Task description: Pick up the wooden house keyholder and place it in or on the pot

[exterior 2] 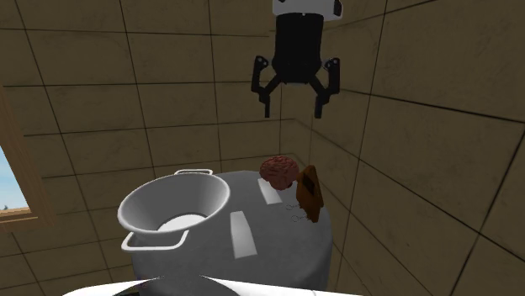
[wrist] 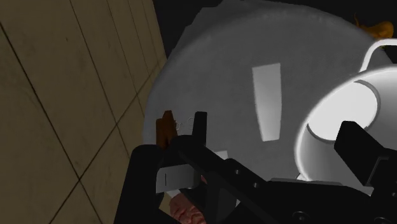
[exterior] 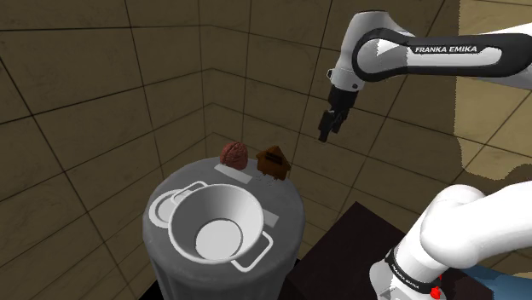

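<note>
Pincer [exterior 2: 294,108] hangs open and empty. Well below it, the brown house keyholder [exterior 2: 310,193] stands at the bench [exterior 2: 278,244] rim beside a pink brain-shaped lump [exterior 2: 278,170]; the pot [exterior 2: 210,198] sits in front. A skewed descent could tip the keyholder off. The arm [exterior: 448,49] reads FRANKA EMIKA.

Pink brain-shaped object [exterior 2: 278,171] on round grey table [exterior 2: 282,240]; tan tiled walls [exterior: 85,94] behind
</note>
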You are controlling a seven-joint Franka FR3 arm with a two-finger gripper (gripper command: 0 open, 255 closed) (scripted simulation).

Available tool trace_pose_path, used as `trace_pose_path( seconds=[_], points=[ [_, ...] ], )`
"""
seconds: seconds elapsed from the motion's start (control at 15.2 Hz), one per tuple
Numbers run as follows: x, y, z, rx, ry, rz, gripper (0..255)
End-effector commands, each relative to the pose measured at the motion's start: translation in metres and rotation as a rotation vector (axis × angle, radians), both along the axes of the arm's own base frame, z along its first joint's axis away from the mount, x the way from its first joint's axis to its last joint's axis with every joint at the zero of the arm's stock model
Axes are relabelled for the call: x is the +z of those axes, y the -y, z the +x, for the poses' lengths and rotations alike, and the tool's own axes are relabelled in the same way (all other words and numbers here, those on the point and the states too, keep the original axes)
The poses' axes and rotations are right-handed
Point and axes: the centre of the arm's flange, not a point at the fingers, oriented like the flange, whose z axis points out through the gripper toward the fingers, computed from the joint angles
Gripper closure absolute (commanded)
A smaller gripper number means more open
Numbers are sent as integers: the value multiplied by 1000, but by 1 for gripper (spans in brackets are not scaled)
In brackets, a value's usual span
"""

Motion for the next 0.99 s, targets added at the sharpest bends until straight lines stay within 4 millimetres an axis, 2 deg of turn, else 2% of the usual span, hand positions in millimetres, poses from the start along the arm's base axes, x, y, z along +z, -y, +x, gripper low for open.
trace_pose_path(
  seconds=[0.0, 0.92],
  points=[
    [-16, 9, 21, 18, 4, 2, 0],
    [-117, 68, 162, 140, 22, 23, 0]
  ],
)
